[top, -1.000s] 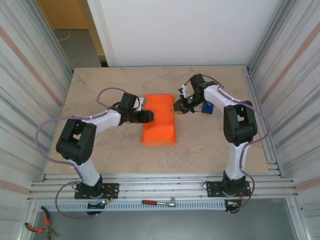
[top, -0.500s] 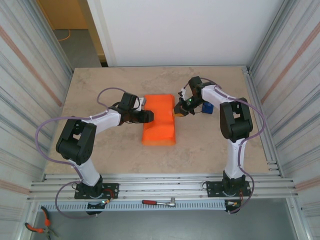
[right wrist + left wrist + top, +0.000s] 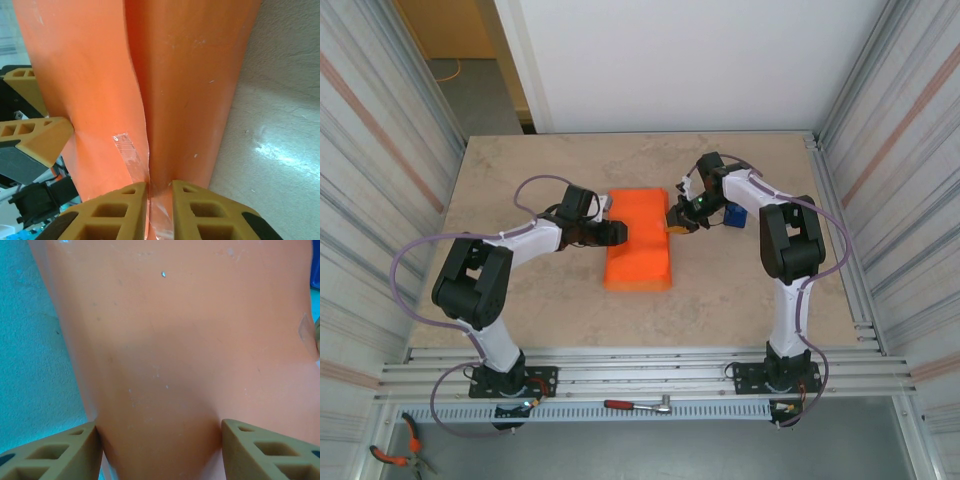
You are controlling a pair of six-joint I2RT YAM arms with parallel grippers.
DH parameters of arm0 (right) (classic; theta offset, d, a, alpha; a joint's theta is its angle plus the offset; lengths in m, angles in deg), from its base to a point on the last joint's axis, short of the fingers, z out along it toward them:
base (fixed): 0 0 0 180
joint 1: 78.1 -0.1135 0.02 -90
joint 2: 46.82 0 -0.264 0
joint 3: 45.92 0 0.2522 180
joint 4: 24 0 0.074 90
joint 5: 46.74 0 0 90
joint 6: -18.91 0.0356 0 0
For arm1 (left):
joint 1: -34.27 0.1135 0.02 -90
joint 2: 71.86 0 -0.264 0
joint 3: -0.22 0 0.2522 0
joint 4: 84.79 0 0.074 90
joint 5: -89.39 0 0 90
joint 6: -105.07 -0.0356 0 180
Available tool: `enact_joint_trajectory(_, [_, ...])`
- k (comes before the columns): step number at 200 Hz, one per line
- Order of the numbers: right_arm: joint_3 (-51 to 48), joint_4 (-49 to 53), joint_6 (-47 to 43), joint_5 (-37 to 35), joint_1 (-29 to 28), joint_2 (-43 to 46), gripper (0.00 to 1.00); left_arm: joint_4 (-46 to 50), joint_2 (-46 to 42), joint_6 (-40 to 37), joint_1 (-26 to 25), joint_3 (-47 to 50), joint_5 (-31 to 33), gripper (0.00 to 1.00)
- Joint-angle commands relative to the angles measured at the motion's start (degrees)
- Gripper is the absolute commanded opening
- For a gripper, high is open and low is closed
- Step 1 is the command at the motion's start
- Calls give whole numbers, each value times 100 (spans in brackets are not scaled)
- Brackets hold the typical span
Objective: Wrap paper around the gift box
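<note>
The orange paper [image 3: 640, 240] lies folded over as a parcel in the middle of the table, and the gift box is hidden inside it. My left gripper [image 3: 617, 232] holds the parcel's left side, and in the left wrist view its gripper [image 3: 160, 445] has both fingers pressed against the paper [image 3: 175, 340]. My right gripper [image 3: 675, 218] is at the parcel's right edge. In the right wrist view its jaws [image 3: 160, 200] stand a narrow gap apart over the seam of the paper [image 3: 190, 75]. A clear tape strip [image 3: 127, 150] crosses that seam.
A blue tape dispenser [image 3: 736, 214] stands just right of the right gripper. Metal walls close in both sides of the table. A ratchet wrench [image 3: 638, 405] and pliers [image 3: 395, 455] lie below the near rail.
The right arm has shifted slightly down, and its jaws have parted a little from shut. The left arm and the parcel have not moved.
</note>
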Motion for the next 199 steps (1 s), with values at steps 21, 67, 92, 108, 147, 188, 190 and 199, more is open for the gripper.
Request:
enact_joint_trajectory(21, [-81, -21, 64, -93, 18, 140, 27, 866, 407, -271, -159, 234, 522, 60])
enact_joint_trajectory(67, [-165, -112, 115, -90, 26, 171, 37, 880, 405, -271, -158, 220, 532, 59])
enact_joint_trajectory(92, [-204, -139, 128, -110, 38, 203, 42, 884, 408, -271, -163, 221, 531, 59])
enact_joint_trajectory(108, [-263, -170, 152, -100, 77, 280, 45, 885, 406, -271, -157, 220, 540, 59])
enact_joint_trajectory(147, [-583, -457, 377, -137, 267, 708, 47, 892, 410, -271, -162, 223, 540, 59])
enact_joint_trajectory(188, [-624, -325, 363, -601, 159, 998, 14, 893, 411, -271, -153, 209, 547, 59])
enact_joint_trajectory(190, [-608, -299, 354, -634, 147, 994, 11, 892, 410, -271, -156, 212, 544, 59])
enact_joint_trajectory(199, [-533, -174, 299, -817, 67, 969, 3, 896, 411, -267, -162, 204, 538, 59])
